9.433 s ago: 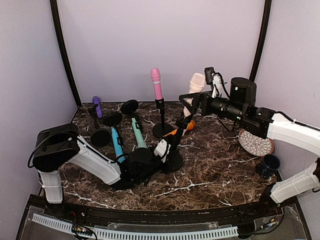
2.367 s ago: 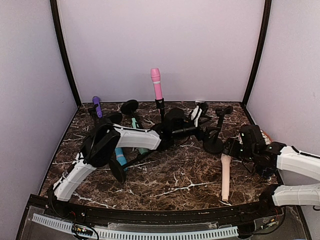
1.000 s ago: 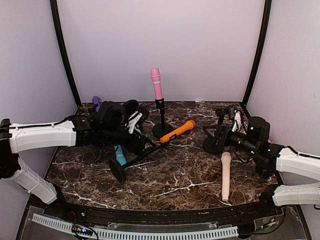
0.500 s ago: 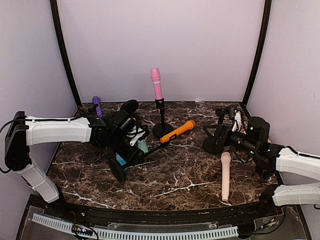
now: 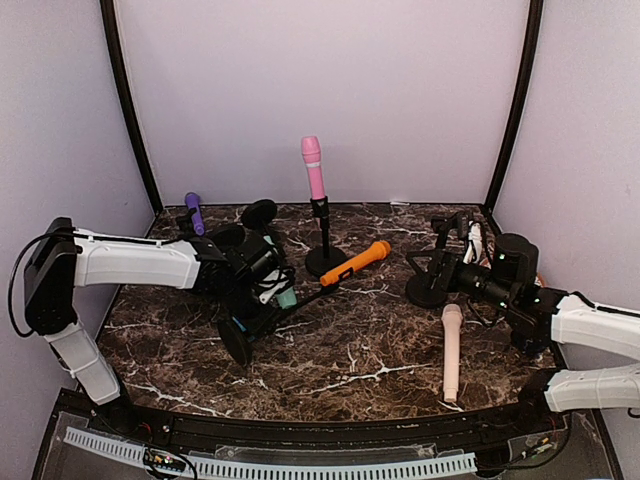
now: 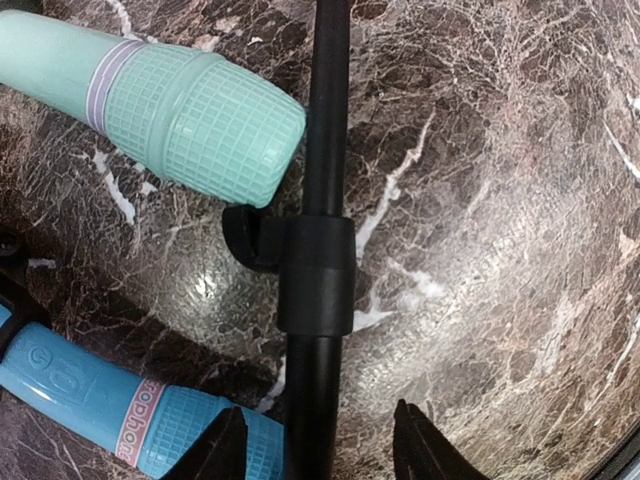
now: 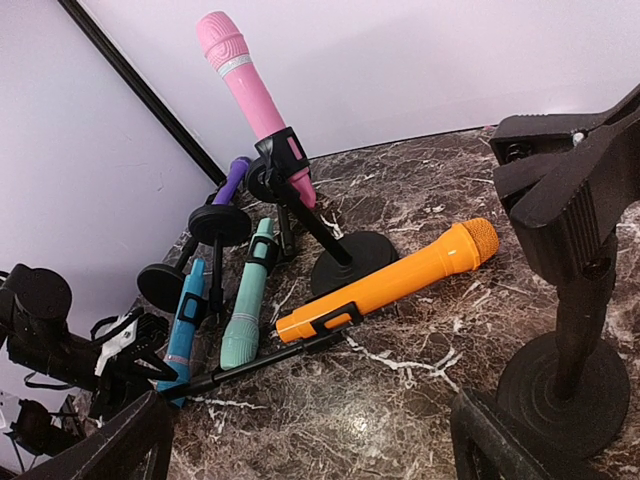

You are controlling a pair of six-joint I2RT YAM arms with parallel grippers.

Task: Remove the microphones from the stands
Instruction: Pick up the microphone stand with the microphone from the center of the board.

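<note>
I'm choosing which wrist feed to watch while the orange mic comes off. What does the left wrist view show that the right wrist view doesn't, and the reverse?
Left wrist only: a close look at the collar on the tipped stand's black pole, with the left gripper straddling the pole and a gap on each side.
Right wrist only: the orange microphone clipped to that stand, the pink microphone upright, the purple microphone and an empty stand.
Both: the pole itself, the mint microphone, the blue microphone and the marble table.

Lilac walls (image 5: 320, 80), marble tabletop (image 5: 360, 350).
</note>
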